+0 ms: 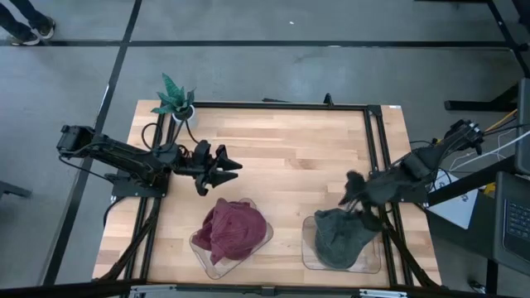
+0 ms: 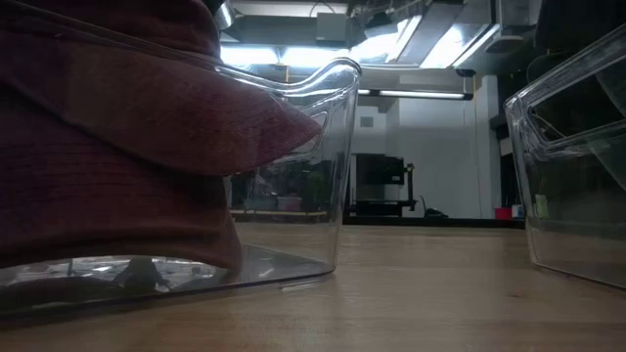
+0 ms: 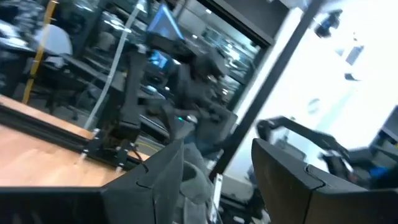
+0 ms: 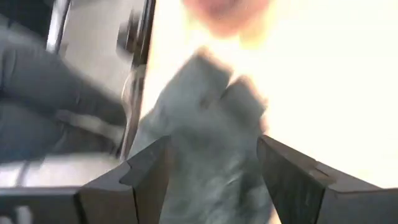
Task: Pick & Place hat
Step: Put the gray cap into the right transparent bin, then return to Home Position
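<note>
A dark red hat [image 1: 234, 229] lies crumpled in a clear plastic container [image 1: 201, 251] at the near middle of the table, and fills the left of the low view [image 2: 108, 147]. A grey-green hat [image 1: 338, 237] lies in a second clear container [image 1: 308, 248] to its right. My right gripper [image 1: 354, 199] is open just above the far edge of the grey-green hat; its wrist view [image 4: 211, 180] shows the hat [image 4: 205, 124] beyond the spread fingers. My left gripper [image 1: 225, 168] is open and empty above the table, on the far side of the red hat.
A small green plant in a pot [image 1: 175, 98] stands at the table's far left corner. A black frame rail [image 1: 281, 106] runs along the table's far edge and another [image 1: 381, 165] along its right side. Bare wood [image 1: 290, 174] lies between the arms.
</note>
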Tool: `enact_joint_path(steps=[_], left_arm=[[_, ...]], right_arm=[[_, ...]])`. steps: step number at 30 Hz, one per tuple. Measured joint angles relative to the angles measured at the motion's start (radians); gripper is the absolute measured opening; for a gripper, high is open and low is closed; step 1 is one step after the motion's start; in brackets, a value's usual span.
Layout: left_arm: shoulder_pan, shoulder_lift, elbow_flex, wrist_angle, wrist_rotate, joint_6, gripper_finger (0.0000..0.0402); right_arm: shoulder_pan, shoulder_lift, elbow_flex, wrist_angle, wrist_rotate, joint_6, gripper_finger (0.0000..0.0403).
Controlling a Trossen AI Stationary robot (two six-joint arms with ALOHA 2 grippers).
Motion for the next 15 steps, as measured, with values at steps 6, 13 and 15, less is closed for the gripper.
enact_joint_path(steps=[6, 13, 15], left_arm=[[0.0, 0.0, 0.0, -0.008, 0.073, 0.032, 0.0187], [0.0, 0.0, 0.0, -0.007, 0.075, 0.009, 0.0186], [0.0, 0.0, 0.0, -0.007, 0.075, 0.002, 0.0187]], right_arm=[[0.003, -0.267, -0.12, 0.206, 0.144, -0.218, 0.0236], [-0.03, -0.564, -0.392, 0.555, 0.149, -0.499, 0.0236], [-0.041, -0.645, -0.488, 0.652, 0.148, -0.536, 0.0236]])
